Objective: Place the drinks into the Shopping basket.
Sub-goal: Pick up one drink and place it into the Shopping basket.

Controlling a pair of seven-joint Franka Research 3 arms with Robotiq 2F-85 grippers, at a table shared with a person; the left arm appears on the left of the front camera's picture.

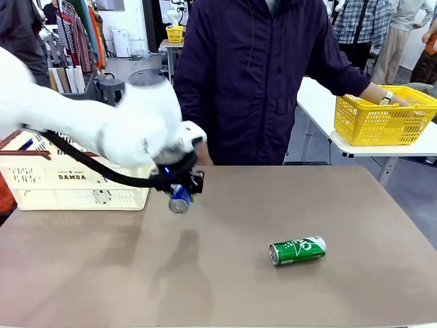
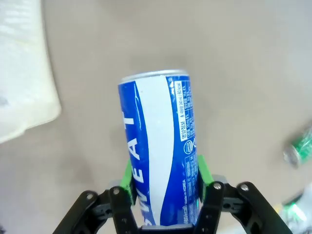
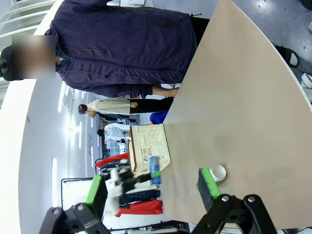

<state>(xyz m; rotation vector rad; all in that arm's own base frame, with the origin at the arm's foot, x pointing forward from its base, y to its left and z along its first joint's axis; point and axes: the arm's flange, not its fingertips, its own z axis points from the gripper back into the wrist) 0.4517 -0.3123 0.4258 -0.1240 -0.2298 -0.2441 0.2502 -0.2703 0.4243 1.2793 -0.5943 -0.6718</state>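
Progress: No drink can be seen inside the Shopping basket [image 1: 72, 179]. My arm hides part of its interior, so I cannot tell whether anything lies in it. I judge the task to be in an early or middle stage.
Blue and white can [image 2: 158, 146]: It is held off the table in my left gripper [image 2: 165, 171], just beside the basket's near right corner and not yet over its rim.
Green can [image 1: 298, 250]: It lies on its side on the table [image 1: 225, 294], well apart from the basket and from both of my grippers, and nothing touches it.
Left jaws: They pinch the lower body of the blue and white can, with one of the green pads [image 2: 127, 175] on each flank. The can lies roughly crosswise to my fingers.
Left arm pose: It reaches in from my left and crosses in front of the basket. The wrist is bent downward, and the can hangs tilted beneath it, one silver end toward the front camera.
Right gripper [image 3: 151, 191]: Its jaws are spread wide and hold nothing. It stands off from the work, looking along the table toward the basket.
Person [image 1: 259, 75]: The person stands at the far edge of the table and handles neither can.
Left to do (judgement): I must bring the held can over the rim and release it, then fetch the green can.
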